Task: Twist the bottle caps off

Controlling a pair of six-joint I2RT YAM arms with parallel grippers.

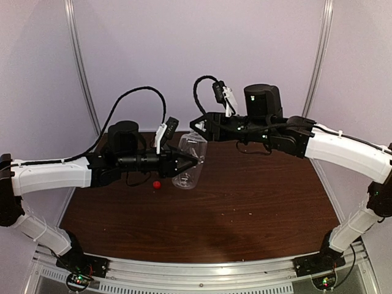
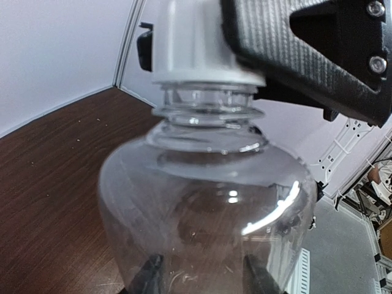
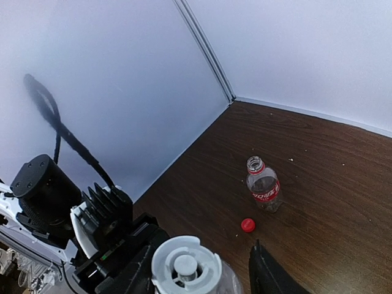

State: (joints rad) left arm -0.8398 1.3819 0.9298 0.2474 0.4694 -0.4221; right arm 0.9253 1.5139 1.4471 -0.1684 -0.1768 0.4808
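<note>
Left arm [image 1: 55, 174] reaches in from my left side and its hand [image 1: 195, 160] is pinching the wide clear bottle [image 1: 187, 174] around the body. In the left wrist view I see both fingertips [image 2: 149, 275] pressed against the plastic, one on each side of the lower wall.

Just below that arm in the top view, the red cap [image 1: 157, 184] lies loose on the dark wood table [image 1: 257, 202], beside the wide bottle's lower end. The small slim bottle [image 3: 264, 187] with the red label shows only in the right wrist view. It stands upright on the table with its mouth open, and the red cap sits near it but not touching. The left arm hides it from my overhead camera.

The wide bottle is held roughly upright with its neck upward, over the left-centre of the table. Its base hangs well above the wood. The white cap [image 3: 185, 265] is on its neck, sitting over the clear thread rings.

The right arm [image 1: 343, 150] comes in from my right, and its hand [image 1: 199, 128] is at the top of the bottle with a finger on either side of the white cap. One finger looks close against the cap and the other shows a gap. It is not yet gripping the cap.
</note>
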